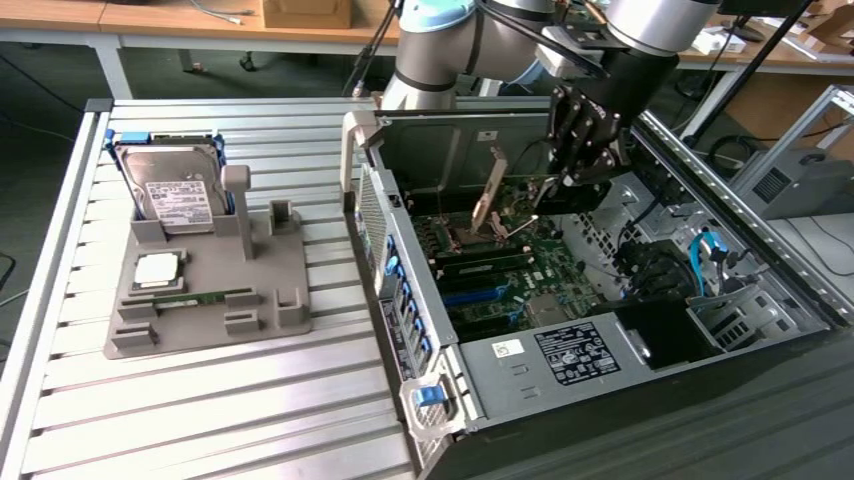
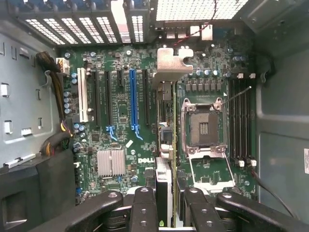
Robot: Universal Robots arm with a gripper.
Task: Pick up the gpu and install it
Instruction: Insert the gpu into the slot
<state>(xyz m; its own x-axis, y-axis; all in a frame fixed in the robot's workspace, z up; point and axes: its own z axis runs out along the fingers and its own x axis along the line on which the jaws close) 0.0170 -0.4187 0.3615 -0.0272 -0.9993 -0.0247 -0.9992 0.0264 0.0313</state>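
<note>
Where the claw (image 2: 168,195) closes its black, bolted fingers (image 2: 144,208), it pinches the gpu (image 2: 167,145) by its thin edge, one pair of fingers on each flat face. In the wrist view the card shows edge-on as a narrow strip, ending in a bent silver metal bracket (image 2: 171,65) near the case's perforated rear wall. In the exterior view the claw (image 1: 567,182) hangs inside the open case (image 1: 534,385), and the gpu (image 1: 493,190) stands upright over the motherboard (image 1: 514,290); whether its edge sits in a slot I cannot tell.

Beside the card, the green motherboard (image 2: 120,145) carries long parallel slots: black ones, a blue one (image 2: 133,96) and a white one (image 2: 82,94). A square CPU socket (image 2: 203,128) with a shiny metal frame lies on the card's other side. A ribbed silver heatsink (image 2: 111,162) sits below the slots.

Well apart, on the exterior view's left, a grey moulded tray (image 1: 274,320) rests on a slatted aluminium table (image 1: 200,420). It holds a boxy hard drive (image 1: 174,195) standing upright, a square chip (image 1: 158,268) and a narrow RAM stick (image 1: 200,297).
</note>
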